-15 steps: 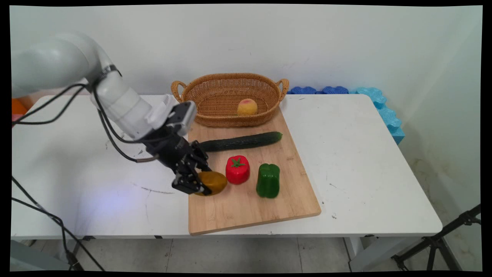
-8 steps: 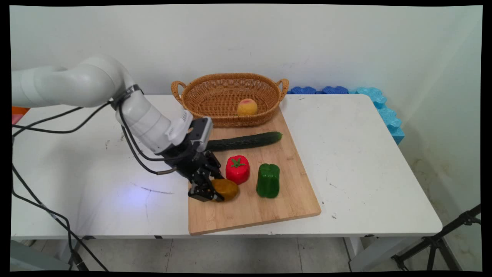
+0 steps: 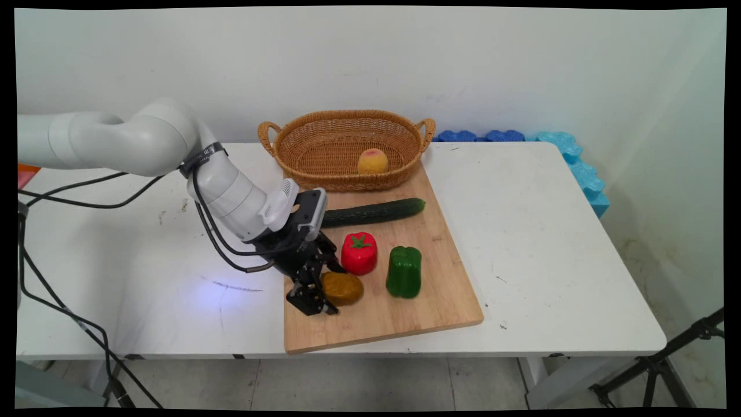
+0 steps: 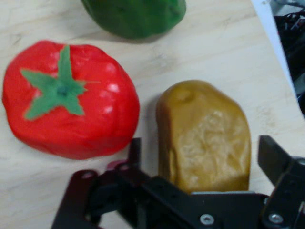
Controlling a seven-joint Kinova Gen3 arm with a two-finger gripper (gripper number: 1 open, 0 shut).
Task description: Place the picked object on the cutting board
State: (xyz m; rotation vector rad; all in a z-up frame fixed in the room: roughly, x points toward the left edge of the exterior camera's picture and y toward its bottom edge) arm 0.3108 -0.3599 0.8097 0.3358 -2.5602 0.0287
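I've lowered the potato (image 4: 204,136) onto the board (image 3: 405,315) beside the tomato (image 4: 71,117), and my claw (image 4: 202,164) now straddles it, spread, not gripping.

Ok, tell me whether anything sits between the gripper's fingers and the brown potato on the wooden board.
Nothing visible: the brown lumpy potato lies between the open black gripper fingers; the red tomato sits just outside one finger.

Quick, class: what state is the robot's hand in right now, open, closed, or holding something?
Hand: open, its fingers on either side of the brown potato on the cutting board, not clamped on it.
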